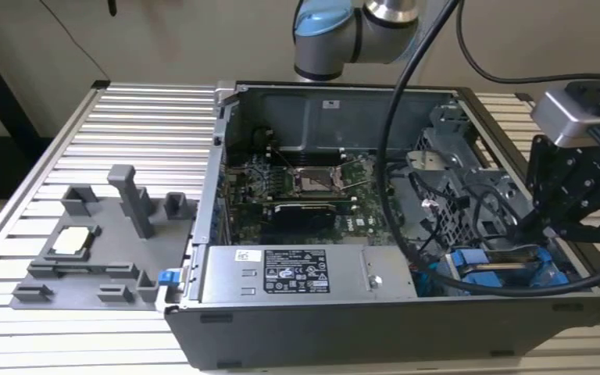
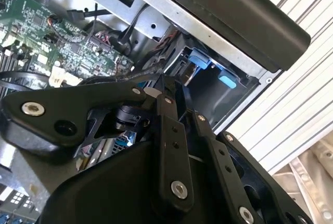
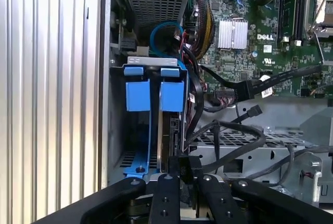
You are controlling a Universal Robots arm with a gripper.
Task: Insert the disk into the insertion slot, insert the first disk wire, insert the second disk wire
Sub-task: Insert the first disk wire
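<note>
Firstly, gripper: recorded low in the corner of the open computer case nearest the exterior view's right. Its fingers were seen drawn close together on a small black block, which was judged to be a wire plug, though this could not be confirmed.

Disk: found seated edge-on in the insertion slot, with its blue carrier frame and blue tabs visible along the bay. It was judged to be already home.

Governing relation: the disk was placed directly ahead of the fingertips and just beside them. Its long axis was seen running straight away from the gripper into the bay, toward the grey power-supply box. The near end of the disk, facing the gripper, was taken to be the end that receives the wires. Whether the black block was touching it could not be told.

Loose black cables: noted looping over the perforated metal cage beside the bay. One flat lead with a free plug was noted lying across toward the motherboard.

Surroundings: the case was set on a ribbed metal counter, with a grey fixture tray well apart toward the exterior view's left.
</note>
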